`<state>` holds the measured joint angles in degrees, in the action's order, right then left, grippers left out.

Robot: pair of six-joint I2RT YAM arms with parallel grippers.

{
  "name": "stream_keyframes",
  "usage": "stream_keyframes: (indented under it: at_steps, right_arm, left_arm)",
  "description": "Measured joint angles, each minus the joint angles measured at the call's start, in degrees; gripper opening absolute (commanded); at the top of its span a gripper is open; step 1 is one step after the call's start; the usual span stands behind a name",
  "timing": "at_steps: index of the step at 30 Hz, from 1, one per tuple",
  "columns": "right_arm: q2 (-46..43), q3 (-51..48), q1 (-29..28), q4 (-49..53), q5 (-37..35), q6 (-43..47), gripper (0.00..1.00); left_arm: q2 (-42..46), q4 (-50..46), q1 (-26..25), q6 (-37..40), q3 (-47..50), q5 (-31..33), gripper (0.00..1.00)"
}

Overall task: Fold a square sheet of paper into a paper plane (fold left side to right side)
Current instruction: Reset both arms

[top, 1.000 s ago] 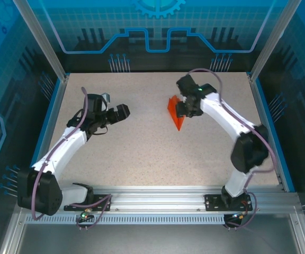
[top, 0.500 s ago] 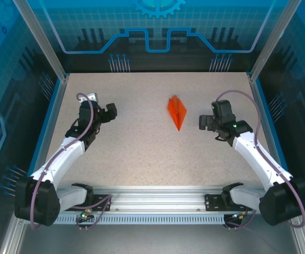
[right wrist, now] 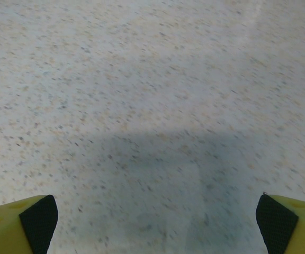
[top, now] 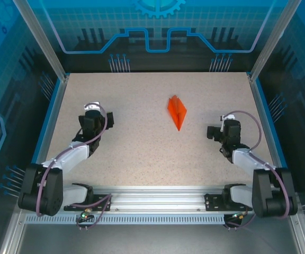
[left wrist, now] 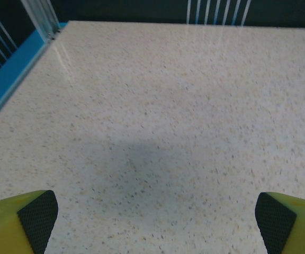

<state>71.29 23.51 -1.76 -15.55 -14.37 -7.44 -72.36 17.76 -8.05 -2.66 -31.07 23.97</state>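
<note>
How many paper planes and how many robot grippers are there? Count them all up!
Paper plane: 1
Grippers: 2 (left gripper, right gripper)
Total: 3

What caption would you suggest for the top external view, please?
The orange paper plane lies alone on the table, with the left gripper and right gripper open, apart from it.

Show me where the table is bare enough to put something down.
The table is bare from the left claw across to the paper plane, and from the plane forward to the near rail. The far strip behind the plane is free. Narrowest: between plane and right claw.
</note>
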Motion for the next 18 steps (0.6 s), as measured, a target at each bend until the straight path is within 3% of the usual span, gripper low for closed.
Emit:
stream_keyframes:
  at_steps: [7, 13, 18]
  right_arm:
    - [12.0, -0.2, -0.3, -20.3, 5.6, 3.3, 1.0]
    - [14.5, -0.8, -1.1, -25.5, 8.3, 5.7, 1.0]
    - [14.5, -0.5, -1.1, -26.3, 8.6, 6.0, 1.0]
  left_arm:
    - [-4.0, 7.0, 1.8, 3.7, 1.7, -6.8, 0.99]
    - [-4.4, 15.7, 2.4, 4.6, 6.2, -11.7, 0.99]
    - [-10.8, 22.1, 3.1, 4.7, 9.6, -13.9, 0.99]
